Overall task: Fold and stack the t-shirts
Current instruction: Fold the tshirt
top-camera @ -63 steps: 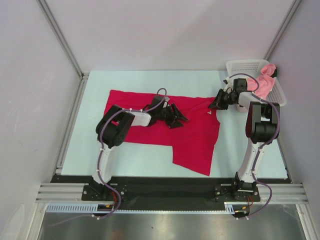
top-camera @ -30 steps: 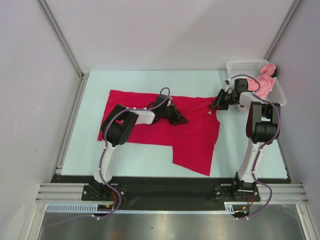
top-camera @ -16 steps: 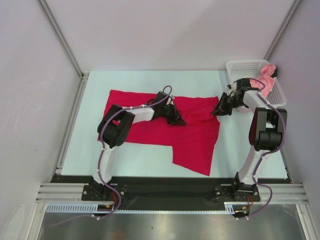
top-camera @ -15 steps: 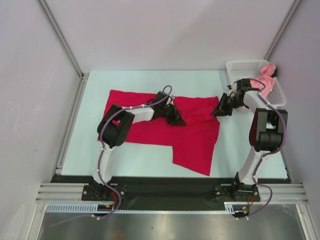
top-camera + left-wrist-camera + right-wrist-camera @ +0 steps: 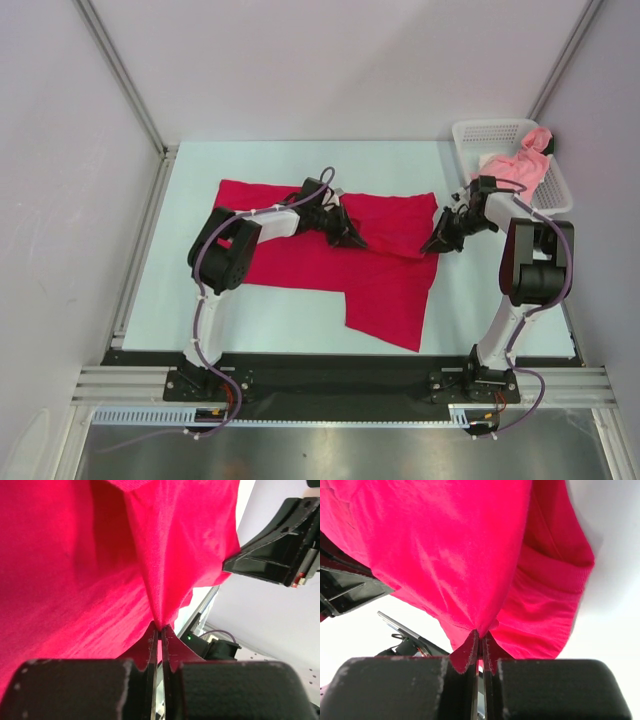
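The crimson red t-shirt lies spread across the middle of the table, with its far right part lifted into a fold. My left gripper is shut on a pinch of that red cloth, which hangs from the tips of the left gripper. My right gripper is shut on the shirt's right edge. In the right wrist view the red t-shirt drapes from the right gripper. The salmon pink t-shirt sits bunched in the basket.
A white mesh basket stands at the far right corner of the table. Grey walls and metal rails bound the table on the left, right and back. The two arms' bases sit on the black rail at the near edge.
The right gripper has moved toward the near side with the red cloth, drawing the shirt's far right edge over itself. The right gripper has swung away from the basket.
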